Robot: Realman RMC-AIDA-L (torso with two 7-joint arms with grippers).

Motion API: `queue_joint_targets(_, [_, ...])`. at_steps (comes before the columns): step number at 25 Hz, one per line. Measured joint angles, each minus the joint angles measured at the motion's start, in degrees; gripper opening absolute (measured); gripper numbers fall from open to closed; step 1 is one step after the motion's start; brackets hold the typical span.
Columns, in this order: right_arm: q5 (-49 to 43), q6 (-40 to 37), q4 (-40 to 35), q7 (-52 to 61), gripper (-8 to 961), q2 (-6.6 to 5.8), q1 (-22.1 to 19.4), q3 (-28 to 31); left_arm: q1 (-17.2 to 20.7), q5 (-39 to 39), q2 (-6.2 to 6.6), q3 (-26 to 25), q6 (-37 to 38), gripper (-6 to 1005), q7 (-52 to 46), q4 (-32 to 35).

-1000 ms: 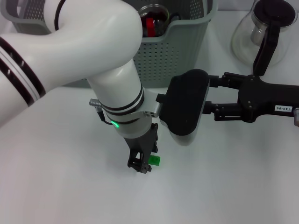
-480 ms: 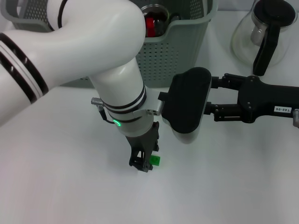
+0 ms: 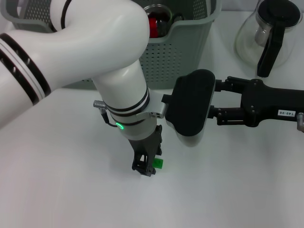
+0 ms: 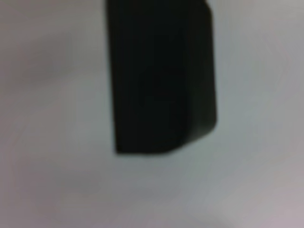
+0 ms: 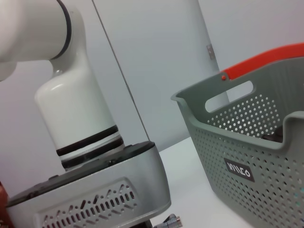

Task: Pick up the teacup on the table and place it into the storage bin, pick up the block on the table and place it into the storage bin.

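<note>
Spanning the far edge of the white bench (image 3: 57,190) is one grey-green storage bin (image 3: 185,52), a teacup (image 3: 156,19) with red contents inside it. Only the right wrist view shows the bin's black label (image 5: 238,169). One glass carafe (image 3: 268,33) stands at the far right corner. The left end effector (image 3: 145,165) points down mid-bench, fingers part open and empty beside one small green block (image 3: 157,163). The right end effector (image 3: 190,111) hovers just beside it; its fingers are spread open.
</note>
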Motion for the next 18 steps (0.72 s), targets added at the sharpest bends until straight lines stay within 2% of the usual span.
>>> queue_joint_targets(4, [0.00, 0.00, -0.01, -0.01, 945, -0.05, -0.04, 0.03, -0.27, -0.07, 0.00, -0.02, -0.43, 425, -0.33, -0.14])
queue_joint_targets(10, [0.00, -0.01, -0.01, -0.02, 945, -0.09, -0.06, 0.04, -2.54, -0.29, 0.00, 0.07, -0.09, 222, -0.94, -3.33])
queue_joint_targets(11, [0.00, -0.04, -0.02, -0.02, 945, -0.09, -0.08, 0.04, -2.57, -0.31, 0.00, 0.14, 0.12, 219, -0.95, -3.27])
queue_joint_targets(15, [0.00, -0.29, -0.06, -0.03, 944, -0.35, -0.23, 0.04, -1.55, -1.19, 0.08, -0.35, 2.40, 206, -0.96, 0.62])
queue_joint_targets(18, [0.00, -0.35, -0.06, -0.31, 944, -0.53, -0.23, 0.04, -0.66, -1.98, 0.13, -3.12, 5.60, 196, -0.91, 4.21])
